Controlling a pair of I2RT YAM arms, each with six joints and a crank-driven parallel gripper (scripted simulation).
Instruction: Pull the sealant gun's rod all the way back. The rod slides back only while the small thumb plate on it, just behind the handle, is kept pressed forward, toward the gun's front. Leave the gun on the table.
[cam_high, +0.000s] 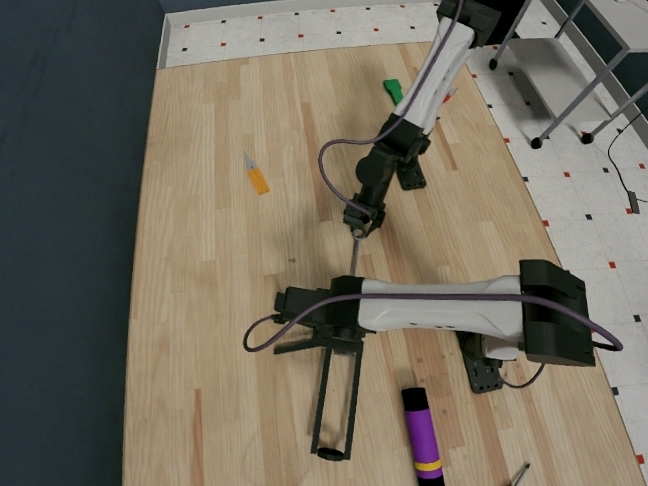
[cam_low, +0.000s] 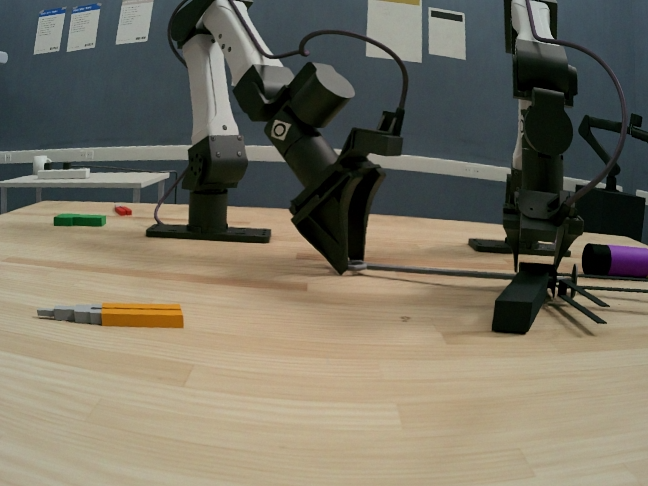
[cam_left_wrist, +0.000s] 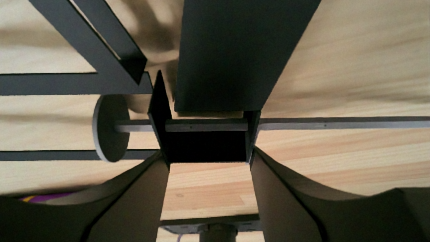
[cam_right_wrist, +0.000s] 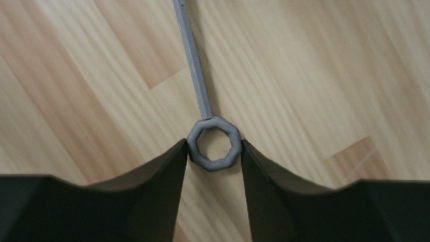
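The sealant gun (cam_high: 321, 397) (cam_low: 520, 308) (cam_left_wrist: 230, 55) lies on the table, with its black handle towards the exterior camera. My left gripper (cam_low: 534, 272) (cam_left_wrist: 209, 148) is shut on the housing and thumb plate (cam_left_wrist: 253, 131), one finger at the housing's front wall, the other against the plate's rear face. The grey rod (cam_high: 355, 257) (cam_low: 434, 270) (cam_left_wrist: 345, 123) (cam_right_wrist: 195, 65) extends far behind the handle. Its disc (cam_left_wrist: 112, 128) stands a short way ahead of the housing. My right gripper (cam_low: 352, 265) (cam_right_wrist: 214, 142) is shut on the rod's end ring (cam_right_wrist: 215, 165), low over the table.
A purple tube (cam_high: 422, 434) (cam_low: 628, 260) lies beside the gun's frame. An orange knife (cam_high: 255, 180) (cam_low: 141, 315) lies apart from both arms. A green object (cam_high: 392, 89) (cam_low: 79, 220) and a red one (cam_low: 123, 210) lie near the right arm's base. A thin tool (cam_high: 520, 475) lies at the top view's lower edge.
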